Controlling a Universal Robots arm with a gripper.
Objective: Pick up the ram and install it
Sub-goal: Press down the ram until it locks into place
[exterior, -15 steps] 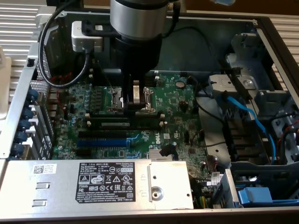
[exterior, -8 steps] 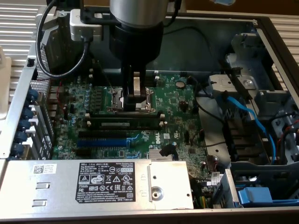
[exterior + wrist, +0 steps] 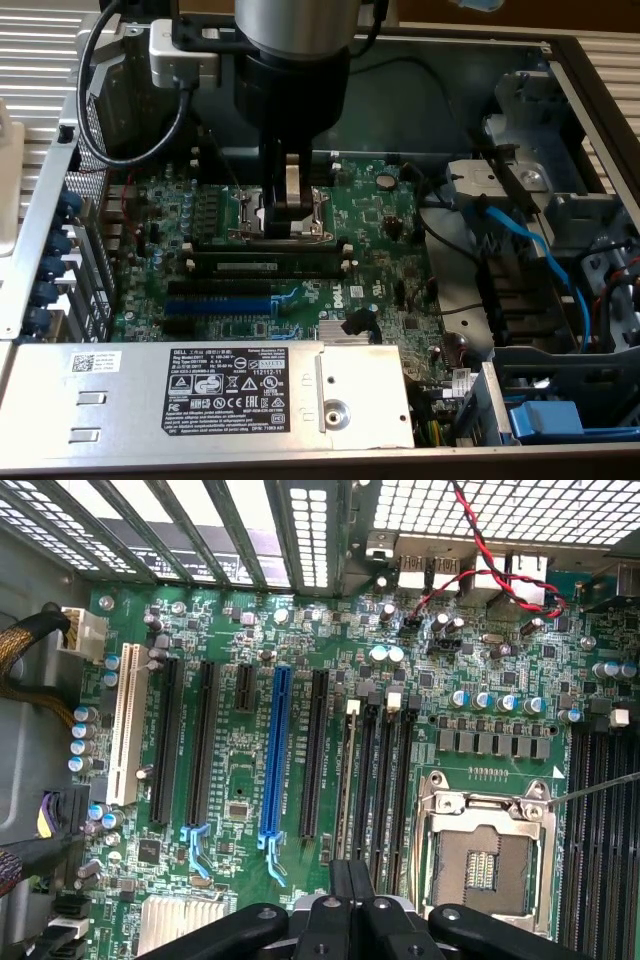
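Observation:
The ram (image 3: 265,267) is a thin dark-green stick with a whitish label. It stands on edge in one of the long black slots just in front of the CPU socket (image 3: 280,212). In the wrist view the ram (image 3: 349,780) appears as a narrow pale-edged strip, the outermost of the row of black slots beside the socket. My gripper (image 3: 291,212) hangs above the board near the socket and the slots. Its black fingers (image 3: 340,895) sit pressed together with nothing between them, just short of the stick's near end.
The motherboard (image 3: 380,215) lies inside an open case with metal walls all round. A blue slot (image 3: 276,750) and black expansion slots run parallel. A silver power supply (image 3: 200,390) fills the front. Blue cables (image 3: 540,250) and drive cages crowd the exterior view's right.

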